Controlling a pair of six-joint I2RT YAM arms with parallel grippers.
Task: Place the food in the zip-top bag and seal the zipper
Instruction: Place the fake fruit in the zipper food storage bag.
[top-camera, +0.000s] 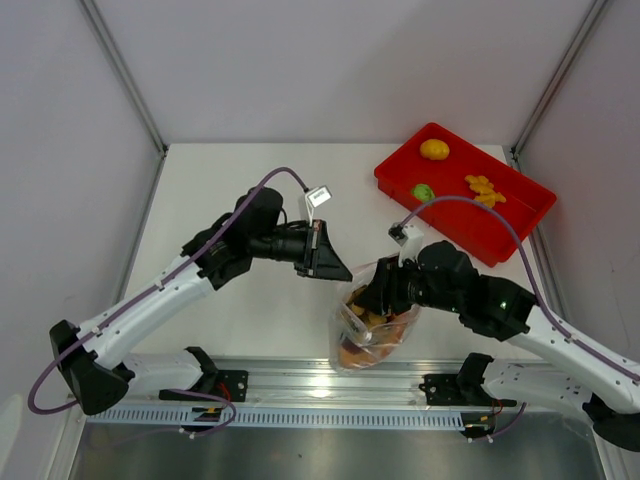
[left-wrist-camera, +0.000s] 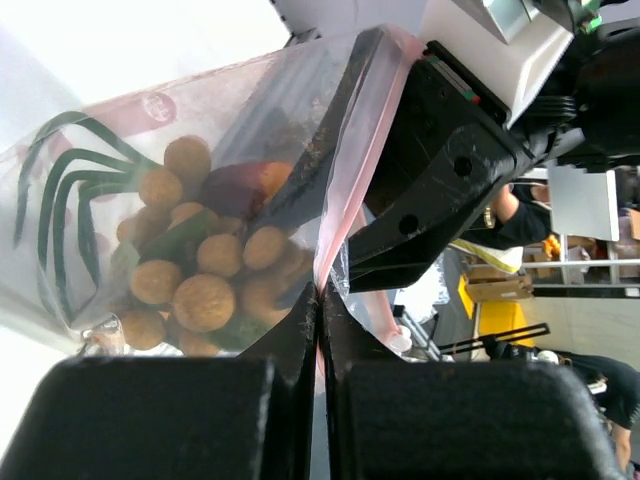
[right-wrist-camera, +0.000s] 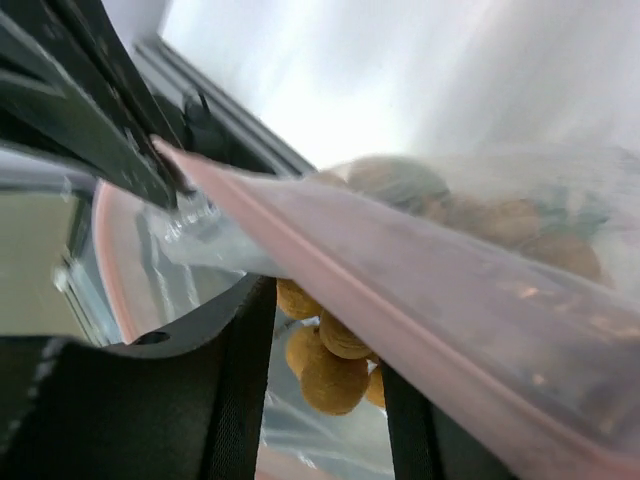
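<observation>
Your left jaws are pressed nearly together, fingers (left-wrist-camera: 160, 420) side by side, with the thin pinkish-red zipper strip (left-wrist-camera: 345, 190) of the clear, crinkly zip-top bag (left-wrist-camera: 250, 110) pinched between their tips. Your right jaws stand a little apart. Bag film and the same strip (right-wrist-camera: 400, 310) cross over their fingers (right-wrist-camera: 235, 390), and round food shows in the gap. You cannot tell whether they actually clamp the plastic.

In the left wrist view, one black right finger sits under the bag's film at the mouth and the other also reaches in through the open mouth. Both sets of jaws meet at the bag's mouth.

Inside the bag lie a bunch of yellow-tan toy grapes (left-wrist-camera: 205, 300), dark green curved leaves (left-wrist-camera: 60, 190) and a purple-red piece (left-wrist-camera: 235, 185) touching an orange one.

From above, the bag (top-camera: 365, 335) hangs between the two arms, close to the near edge of the white desk (top-camera: 230, 180). Well apart, at the far right, the red rectangular tray (top-camera: 455, 165) holds a yellow-orange round fruit (top-camera: 434, 149), a small green piece (top-camera: 423, 190) and orange lumpy pieces (top-camera: 483, 188).
</observation>
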